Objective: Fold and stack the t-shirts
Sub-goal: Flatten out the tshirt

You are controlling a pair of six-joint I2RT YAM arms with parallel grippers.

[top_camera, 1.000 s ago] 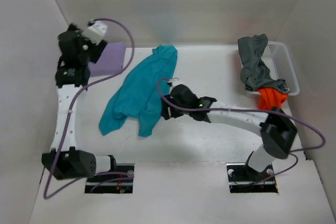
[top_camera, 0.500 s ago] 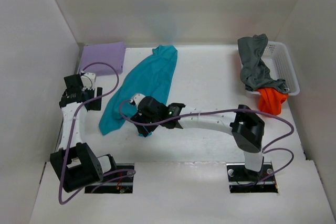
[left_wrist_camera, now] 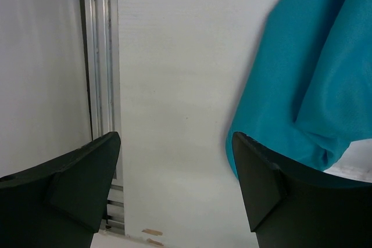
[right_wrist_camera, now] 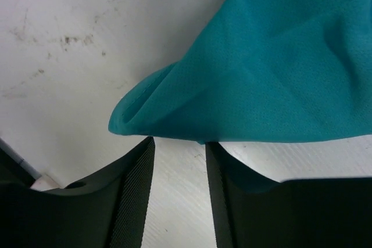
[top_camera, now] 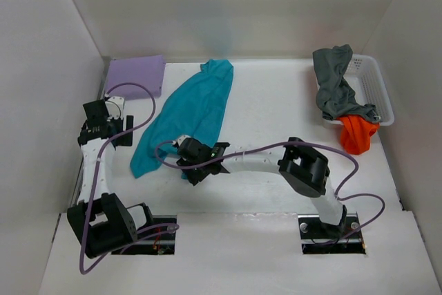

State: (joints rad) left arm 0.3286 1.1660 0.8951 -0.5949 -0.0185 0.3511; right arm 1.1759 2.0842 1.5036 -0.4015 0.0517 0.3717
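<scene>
The teal t-shirt (top_camera: pixel 190 112) lies crumpled diagonally across the middle of the table. My right gripper (top_camera: pixel 193 168) is low at its near end. In the right wrist view a folded teal edge (right_wrist_camera: pixel 261 74) lies right at the tips of my right gripper (right_wrist_camera: pixel 179 144), whose jaws stand apart with bare table between them. My left gripper (top_camera: pixel 117 132) hovers open just left of the shirt's near-left corner (left_wrist_camera: pixel 308 85), with nothing between its fingers (left_wrist_camera: pixel 87 172). The lavender t-shirt (top_camera: pixel 136 74) lies folded at the far left corner. The dark grey t-shirt (top_camera: pixel 335 88) and orange t-shirt (top_camera: pixel 357 132) hang over the basket.
A white mesh basket (top_camera: pixel 376 88) stands at the far right against the wall. White walls close in the table on three sides. An aluminium rail (left_wrist_camera: pixel 99 56) runs along the left edge. Purple cables loop off both arms.
My right arm swung from mid-table down to the teal shirt's near end and its jaws narrowed. My left arm came back from the lavender shirt to the teal shirt's left side.
</scene>
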